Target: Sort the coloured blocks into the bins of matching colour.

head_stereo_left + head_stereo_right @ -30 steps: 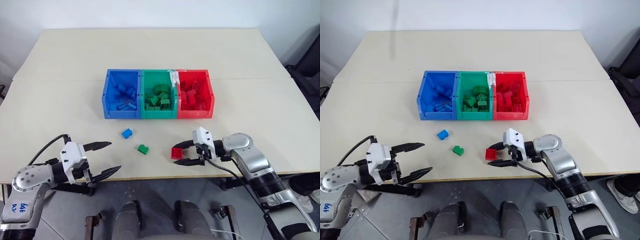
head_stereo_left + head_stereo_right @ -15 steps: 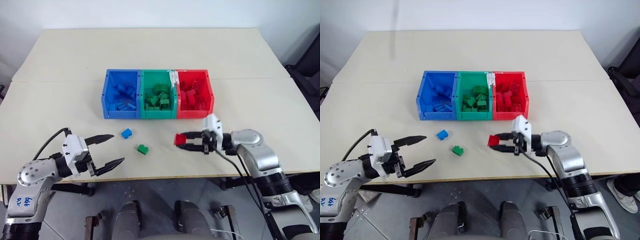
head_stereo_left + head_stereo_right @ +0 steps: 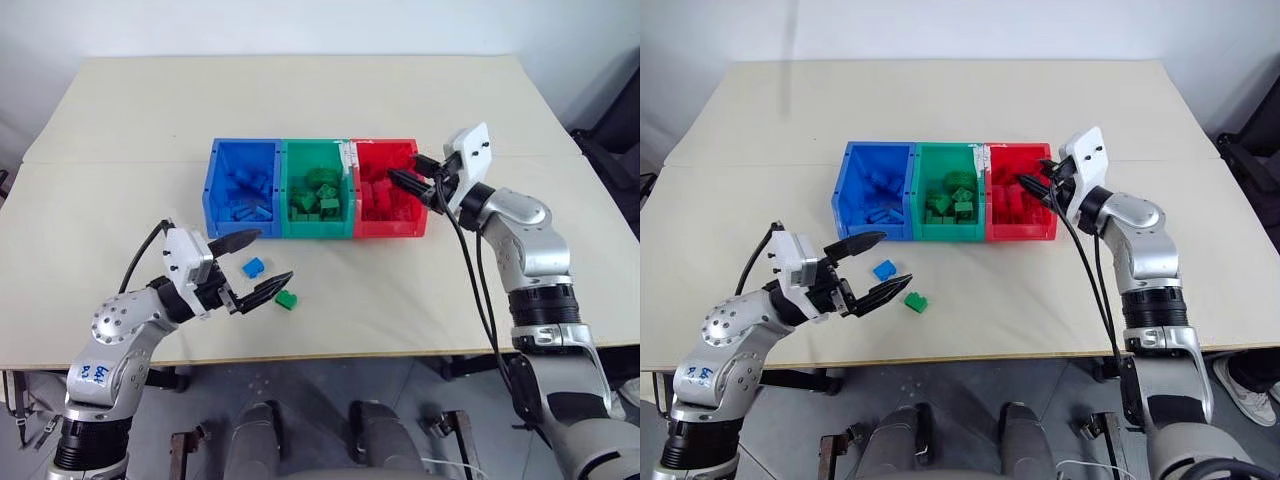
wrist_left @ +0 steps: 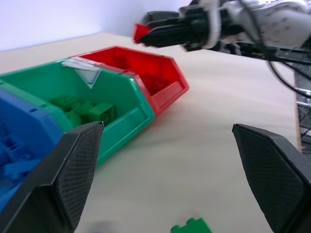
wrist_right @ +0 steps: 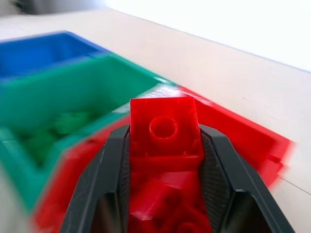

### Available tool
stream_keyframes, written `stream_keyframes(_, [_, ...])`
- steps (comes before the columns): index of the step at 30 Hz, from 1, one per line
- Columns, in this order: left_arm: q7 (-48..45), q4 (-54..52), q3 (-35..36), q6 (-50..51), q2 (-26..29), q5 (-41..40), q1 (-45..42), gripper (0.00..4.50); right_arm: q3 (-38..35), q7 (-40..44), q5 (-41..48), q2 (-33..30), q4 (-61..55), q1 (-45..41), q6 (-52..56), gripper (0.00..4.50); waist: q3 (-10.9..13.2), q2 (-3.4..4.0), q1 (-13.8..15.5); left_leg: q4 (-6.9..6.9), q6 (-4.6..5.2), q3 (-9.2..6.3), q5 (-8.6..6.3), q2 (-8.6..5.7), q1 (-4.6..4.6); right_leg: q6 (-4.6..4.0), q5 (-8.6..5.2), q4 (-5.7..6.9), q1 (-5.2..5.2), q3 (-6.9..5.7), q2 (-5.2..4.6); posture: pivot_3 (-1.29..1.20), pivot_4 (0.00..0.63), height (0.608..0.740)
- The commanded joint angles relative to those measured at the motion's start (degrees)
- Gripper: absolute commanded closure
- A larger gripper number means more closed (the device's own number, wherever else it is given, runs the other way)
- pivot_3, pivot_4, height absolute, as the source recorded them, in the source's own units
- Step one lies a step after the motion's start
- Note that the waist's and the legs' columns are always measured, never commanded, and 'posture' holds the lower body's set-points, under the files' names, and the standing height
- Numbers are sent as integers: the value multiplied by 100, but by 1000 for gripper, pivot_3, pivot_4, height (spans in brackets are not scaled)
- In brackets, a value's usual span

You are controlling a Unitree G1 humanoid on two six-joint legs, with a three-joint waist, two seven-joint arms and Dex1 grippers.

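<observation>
My right gripper (image 3: 397, 180) is shut on a red block (image 5: 165, 128) and holds it over the red bin (image 3: 421, 204), the right-hand one of three joined bins. The green bin (image 3: 318, 228) is in the middle and the blue bin (image 3: 211, 190) on the left; each holds several blocks of its own colour. A blue block (image 3: 254, 267) and a green block (image 3: 287, 299) lie on the table in front of the bins. Just left of these two, my left gripper (image 3: 274, 254) hangs open and holds nothing, pointing toward the bins.
The bins stand mid-table on a wide beige table (image 3: 120, 130) with bare surface all round them. The table's front edge (image 3: 400, 350) runs close in front of the loose blocks. A dark chair (image 3: 615, 130) stands off the table's right side.
My right gripper lifted the red block off the table and carried it up and forward to the red bin. My left gripper rose and moved right, toward the blue and green blocks.
</observation>
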Motion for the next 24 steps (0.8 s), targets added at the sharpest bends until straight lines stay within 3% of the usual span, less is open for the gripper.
stream_keyframes(1, [37, -208, -7, -12, 12, -50, -71, 0, -95, -78, -2, 125, 60, -167, -286, 1724, 0, 0, 0, 0, -1, 1, -1, 3, 0, 1, 0, 0, -1, -1, 2, 0, 150, 740])
stream_keyframes(6, [-16, -179, 87, -84, 78, -15, 82, 0, -137, 161, 62, 31, -125, 1, -365, 40, 0, 0, 0, 1, -4, 9, -3, 10, 0, 1, 0, -2, -4, -1, 6, 0, 150, 740])
stream_keyframes(11, [-291, 83, 299, -360, 280, 88, 343, 0, -187, 1375, 602, -394, -890, 621, -396, 40, 0, 0, 17, -1, -6, 10, -7, 15, 0, 1, 0, -6, -4, -1, 10, 0, 150, 740])
stream_keyframes(16, [-1002, 826, 873, -729, 875, 132, 904, 0, -240, 3175, 1288, -1269, -1977, 2011, -513, 40, 0, 0, 21, -3, 14, 12, -29, 21, 0, 1, 0, -15, -4, -7, 12, 0, 150, 740])
stream_keyframes(24, [-1753, 1909, 1722, -1658, 1466, 305, 1513, 0, -744, 4058, 1713, -1703, -2216, 3239, -1056, 40, 0, 0, -11, 17, 17, 29, -58, 42, 11, -8, -3, -16, -2, -39, 6, 0, 150, 740])
